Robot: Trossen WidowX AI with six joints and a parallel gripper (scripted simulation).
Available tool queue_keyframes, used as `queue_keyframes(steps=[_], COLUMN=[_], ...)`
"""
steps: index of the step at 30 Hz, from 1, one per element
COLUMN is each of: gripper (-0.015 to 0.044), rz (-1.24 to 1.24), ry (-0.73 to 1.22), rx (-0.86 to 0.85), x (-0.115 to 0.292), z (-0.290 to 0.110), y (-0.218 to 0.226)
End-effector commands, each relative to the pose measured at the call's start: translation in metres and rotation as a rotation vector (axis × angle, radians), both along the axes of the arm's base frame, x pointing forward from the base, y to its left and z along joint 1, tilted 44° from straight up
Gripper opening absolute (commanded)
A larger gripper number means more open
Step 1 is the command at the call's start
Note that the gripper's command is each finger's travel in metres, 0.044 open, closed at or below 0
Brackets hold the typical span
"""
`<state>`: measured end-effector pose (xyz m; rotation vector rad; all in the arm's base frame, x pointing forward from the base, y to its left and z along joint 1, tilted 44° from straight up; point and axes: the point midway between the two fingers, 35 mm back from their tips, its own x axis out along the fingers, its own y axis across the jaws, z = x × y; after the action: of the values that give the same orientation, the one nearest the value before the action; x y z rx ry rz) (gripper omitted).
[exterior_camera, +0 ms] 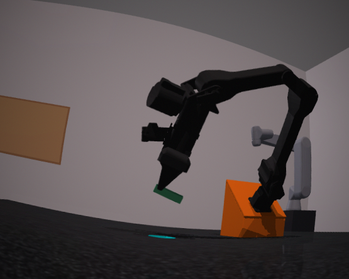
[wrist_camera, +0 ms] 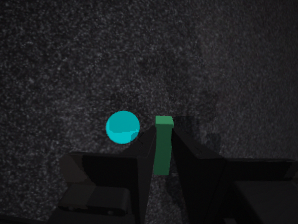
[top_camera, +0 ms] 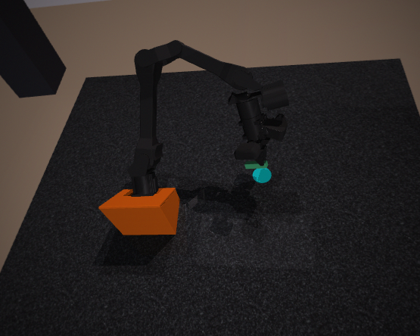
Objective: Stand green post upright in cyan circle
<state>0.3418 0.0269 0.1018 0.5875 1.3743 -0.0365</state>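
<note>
My gripper is shut on the green post, gripping it near one end. The post hangs in the air, tilted, its free end sloping down towards the orange base. The cyan circle lies flat on the dark mat, well below the post. In the wrist view the circle sits just left of the post's far end. The arm reaches from the orange base over to the circle.
The orange base block holds the arm's foot. A dark mat covers the floor. A black box stands at the back left. A grey robot arm stands behind the base in the exterior view.
</note>
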Motion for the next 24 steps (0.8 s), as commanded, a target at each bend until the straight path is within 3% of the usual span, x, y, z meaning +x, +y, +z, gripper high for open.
queue_keyframes(steps=[1, 24], gripper=[0.0023, 0.0023], rz=[-0.016, -0.07], ry=[-0.013, -0.115], rx=[-0.025, -0.126], x=[-0.0013, 0.0014], z=[-0.0029, -0.0065], y=[0.0, 0.0022])
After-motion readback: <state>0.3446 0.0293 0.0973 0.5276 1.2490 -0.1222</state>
